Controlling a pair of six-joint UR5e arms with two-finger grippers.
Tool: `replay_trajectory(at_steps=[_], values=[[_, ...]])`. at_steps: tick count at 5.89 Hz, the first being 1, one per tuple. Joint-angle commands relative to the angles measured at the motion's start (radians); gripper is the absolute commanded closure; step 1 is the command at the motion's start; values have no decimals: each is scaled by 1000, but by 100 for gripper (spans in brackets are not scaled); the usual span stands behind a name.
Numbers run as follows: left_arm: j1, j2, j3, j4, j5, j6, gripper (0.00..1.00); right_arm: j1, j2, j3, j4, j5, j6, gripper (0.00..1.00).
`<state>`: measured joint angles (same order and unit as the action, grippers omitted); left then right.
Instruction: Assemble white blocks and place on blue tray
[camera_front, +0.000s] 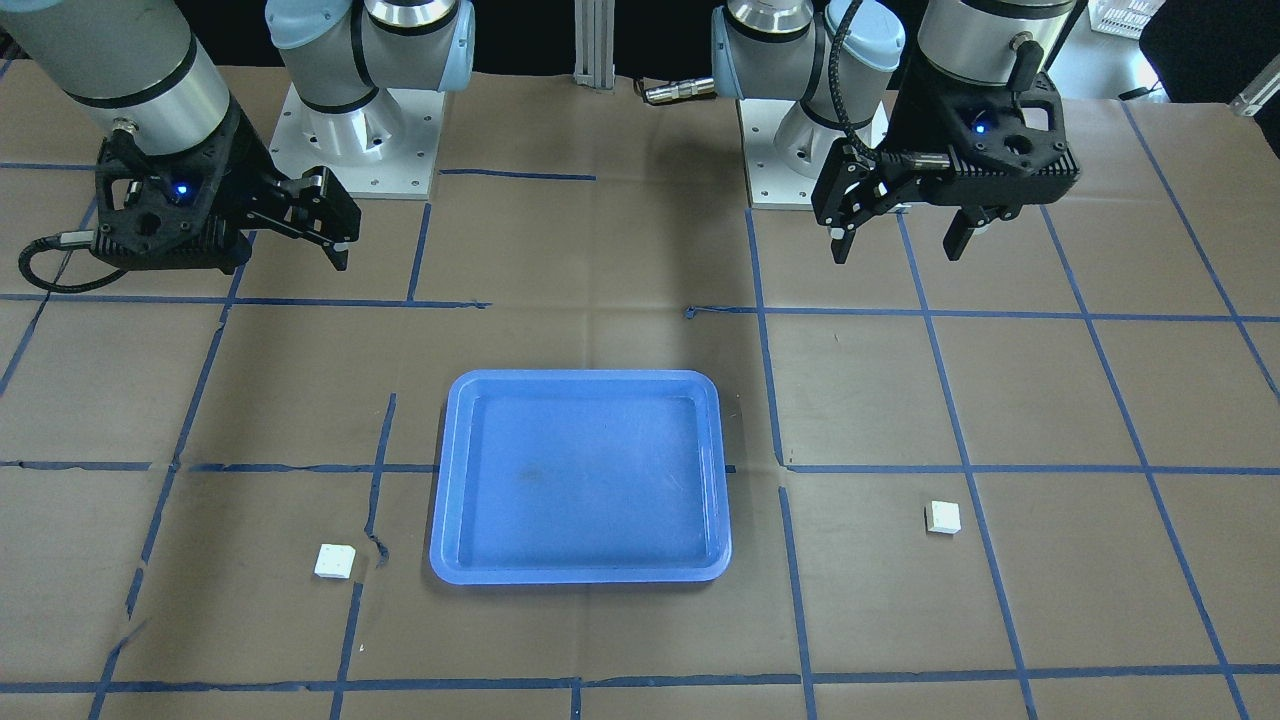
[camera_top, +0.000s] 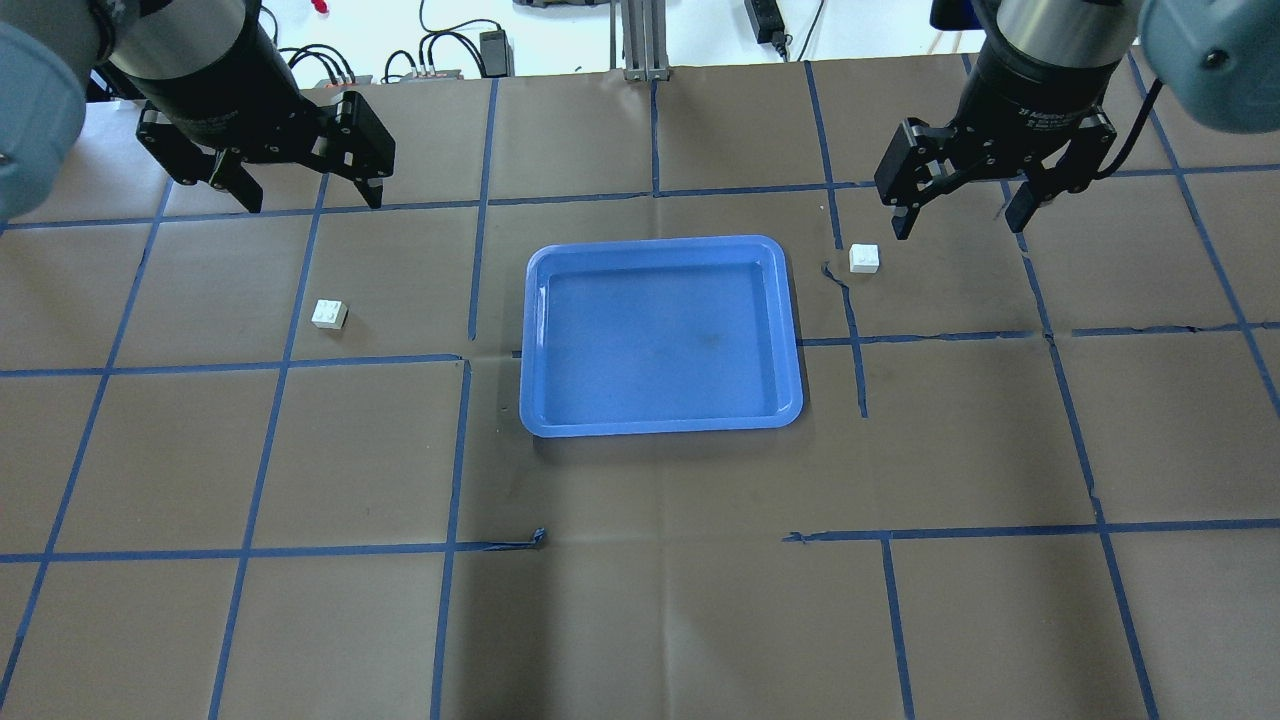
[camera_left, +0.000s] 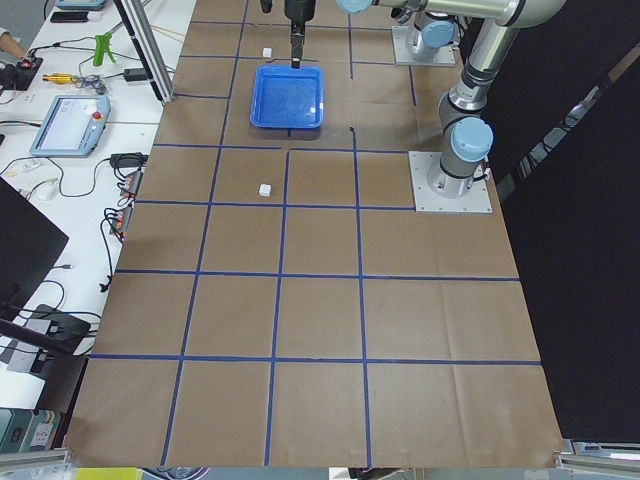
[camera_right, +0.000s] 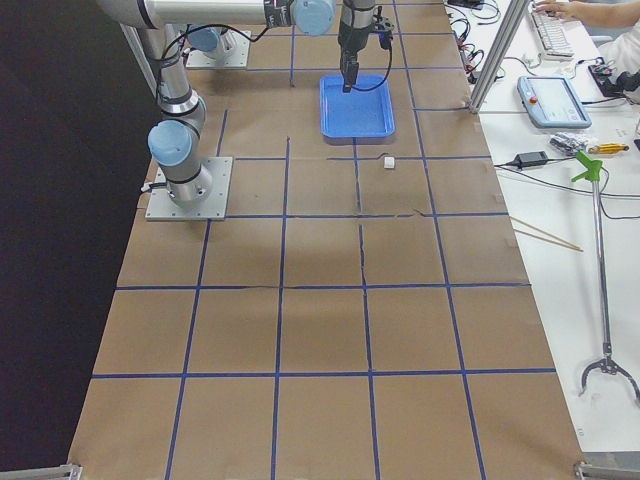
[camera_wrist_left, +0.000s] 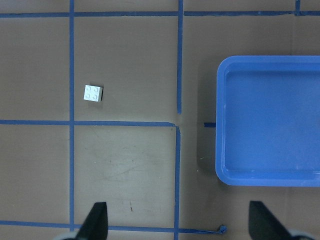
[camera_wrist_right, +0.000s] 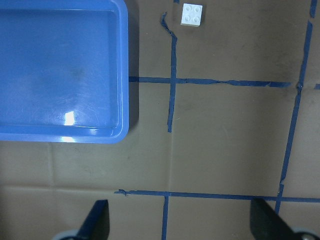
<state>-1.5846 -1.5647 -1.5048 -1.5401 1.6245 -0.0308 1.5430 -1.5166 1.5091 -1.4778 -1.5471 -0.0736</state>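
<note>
Left gripper (camera_top: 312, 200), jaws wide open & empty, hangs above the brown paper (camera_top: 640, 600), w/ a white block (camera_top: 329, 314) lying loose below it, well left of the tray (camera_top: 525, 340). Tray is glossy blue plastic, shallow, rounded corners, nothing in it. Second block (camera_top: 864, 258), square, 4 studs up, sits near tray's far right corner, closest to right gripper (camera_top: 958, 228), likewise wide open & empty.

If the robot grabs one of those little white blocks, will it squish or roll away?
Probably neither. The white block looks like hard plastic with flat square sides, so it should stay stiff when squeezed. It sits flat, studs up, so it likely won't roll, though a push might slide it. Tiny beside the tray, it's probably very light.
</note>
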Motion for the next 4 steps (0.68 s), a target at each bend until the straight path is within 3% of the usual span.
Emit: replay_trajectory(at_steps=[1, 4], values=[[0, 0, 0, 0, 5, 8, 0, 0, 1, 0, 4, -1, 0, 0], [32, -21, 6, -15, 0, 12, 0, 0, 1, 0, 7, -4, -2, 0]])
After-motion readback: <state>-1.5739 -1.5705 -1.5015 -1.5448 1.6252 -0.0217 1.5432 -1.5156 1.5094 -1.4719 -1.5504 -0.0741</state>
